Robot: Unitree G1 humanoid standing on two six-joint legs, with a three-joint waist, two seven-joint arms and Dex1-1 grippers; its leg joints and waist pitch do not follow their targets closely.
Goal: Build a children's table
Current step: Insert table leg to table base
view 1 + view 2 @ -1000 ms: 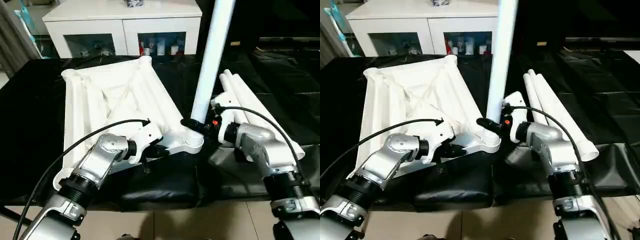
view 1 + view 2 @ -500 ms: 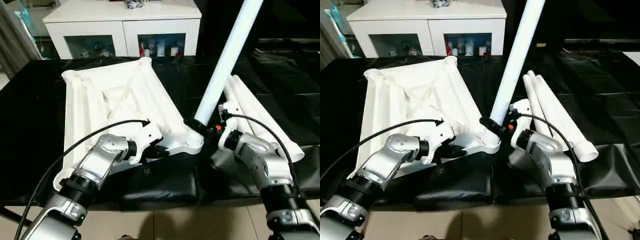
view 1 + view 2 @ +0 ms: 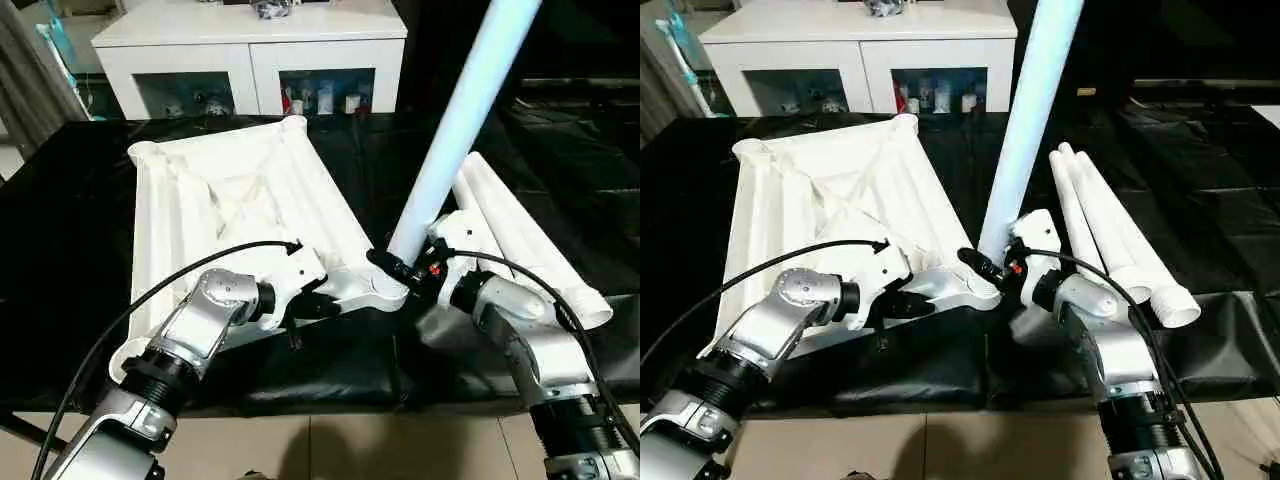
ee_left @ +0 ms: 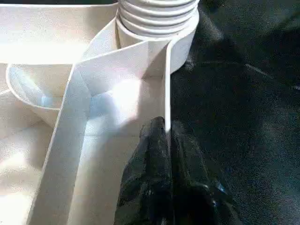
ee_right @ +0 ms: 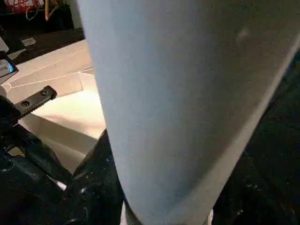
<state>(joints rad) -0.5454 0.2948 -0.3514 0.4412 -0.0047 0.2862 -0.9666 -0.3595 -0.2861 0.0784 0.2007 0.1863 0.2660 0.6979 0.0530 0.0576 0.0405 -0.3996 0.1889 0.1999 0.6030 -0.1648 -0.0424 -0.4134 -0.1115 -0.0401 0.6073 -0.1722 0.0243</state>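
The white table top [image 3: 230,200] lies underside up on the black cloth, ribs showing. My left gripper [image 3: 322,303] is shut on the thin rim wall [image 4: 166,84] just left of the near right corner socket [image 3: 378,288]. A long white leg [image 3: 450,130] rises from that socket, leaning up and to the right. My right gripper [image 3: 405,268] is shut around the leg's lower end, right above the socket. In the right wrist view the leg [image 5: 178,93] stands close against the black fingers [image 5: 33,154].
Spare white legs [image 3: 520,235] lie side by side on the cloth to the right of my right arm. A white cabinet [image 3: 250,50] with glass doors stands behind the table. The cloth's front edge runs just beneath both forearms.
The held leg has tipped from nearly upright to leaning right, its foot staying at the socket. My right forearm has dropped lower. The left gripper keeps its grip.
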